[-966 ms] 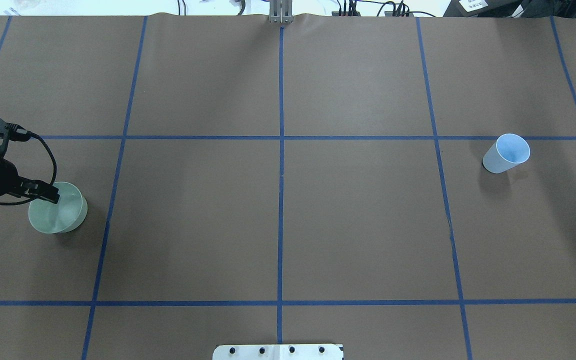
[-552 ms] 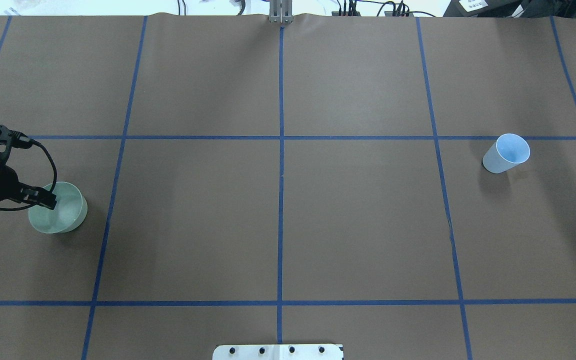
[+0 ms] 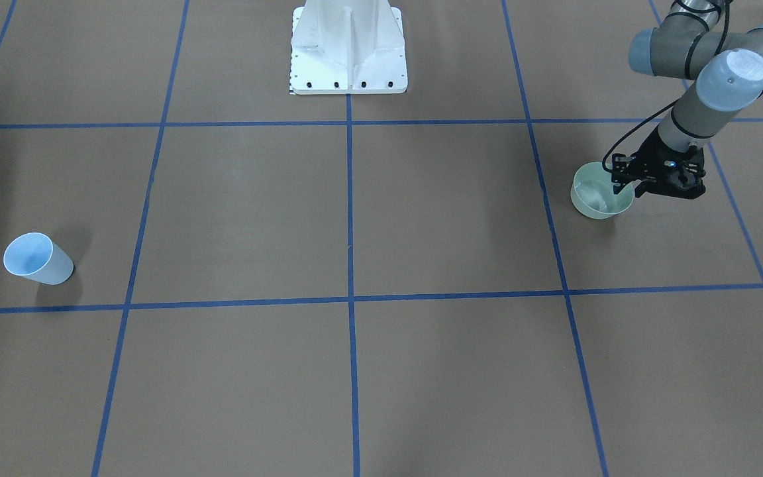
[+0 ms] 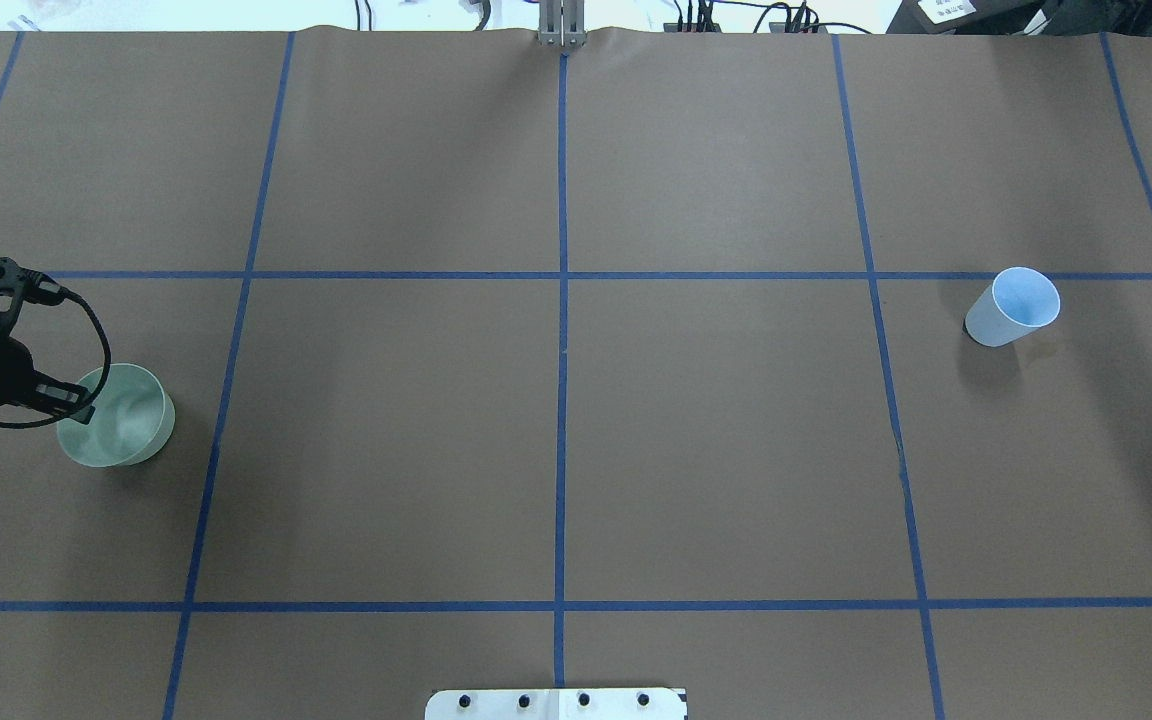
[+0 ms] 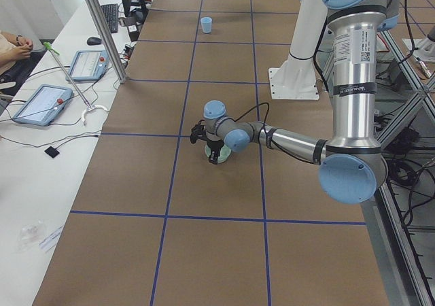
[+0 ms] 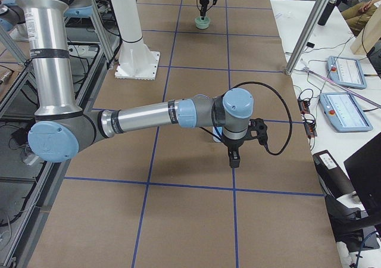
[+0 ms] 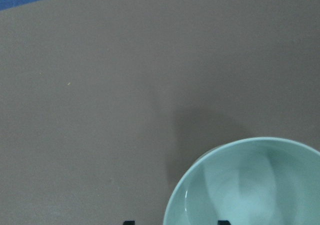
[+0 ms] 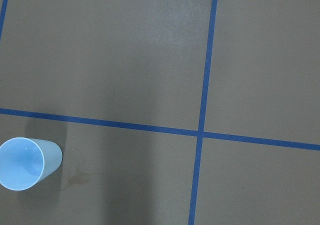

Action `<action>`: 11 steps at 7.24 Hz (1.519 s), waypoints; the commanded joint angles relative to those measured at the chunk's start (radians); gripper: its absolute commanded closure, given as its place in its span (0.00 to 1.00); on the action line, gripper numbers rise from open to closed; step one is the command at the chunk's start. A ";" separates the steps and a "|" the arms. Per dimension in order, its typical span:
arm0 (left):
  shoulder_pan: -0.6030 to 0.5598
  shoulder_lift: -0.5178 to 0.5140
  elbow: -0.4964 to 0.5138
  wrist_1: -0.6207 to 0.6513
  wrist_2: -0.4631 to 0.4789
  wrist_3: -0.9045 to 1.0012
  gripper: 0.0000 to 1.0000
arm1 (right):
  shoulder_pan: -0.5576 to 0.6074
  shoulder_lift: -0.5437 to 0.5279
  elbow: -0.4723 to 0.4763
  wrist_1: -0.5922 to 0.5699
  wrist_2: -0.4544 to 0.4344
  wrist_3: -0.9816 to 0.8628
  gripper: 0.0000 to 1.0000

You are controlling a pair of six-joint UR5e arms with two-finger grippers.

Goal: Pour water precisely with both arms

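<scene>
Left hand at bowl rim; right hand only in right-side view.

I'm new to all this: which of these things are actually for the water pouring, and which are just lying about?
For the job:
green bowl
blue cup
left arm with left tool at the bowl's rim
right arm with right tool

Just lying about:
white pedestal
control screens on the side bench
blue tape lines
</scene>
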 commanded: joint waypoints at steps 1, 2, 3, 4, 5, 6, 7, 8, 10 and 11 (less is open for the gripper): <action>0.000 0.000 -0.011 -0.018 -0.008 -0.003 1.00 | 0.001 0.002 0.002 0.000 0.000 0.000 0.00; -0.002 -0.016 -0.021 -0.011 -0.080 -0.006 1.00 | 0.001 0.002 0.004 0.000 0.000 0.000 0.00; -0.013 -0.029 -0.043 -0.003 -0.127 -0.014 1.00 | 0.001 0.002 0.004 0.000 0.000 0.000 0.00; -0.014 -0.078 -0.037 0.011 -0.128 -0.037 1.00 | 0.001 0.002 0.004 0.000 0.000 0.000 0.00; -0.014 -0.183 -0.040 0.106 -0.125 -0.099 1.00 | 0.000 0.002 0.004 0.000 0.000 0.000 0.00; -0.011 -0.288 -0.026 0.191 -0.122 -0.139 1.00 | 0.000 0.002 0.004 0.000 0.000 0.000 0.00; -0.007 -0.404 0.024 0.245 -0.122 -0.181 1.00 | 0.000 0.000 0.004 0.000 0.002 0.000 0.00; 0.009 -0.512 0.100 0.253 -0.120 -0.242 1.00 | 0.000 0.000 0.004 0.000 0.002 0.000 0.00; 0.087 -0.707 0.245 0.253 -0.079 -0.357 1.00 | 0.000 0.000 0.004 0.000 0.011 0.000 0.00; 0.119 -0.793 0.317 0.252 -0.077 -0.404 1.00 | 0.000 0.002 0.004 0.000 0.011 0.000 0.00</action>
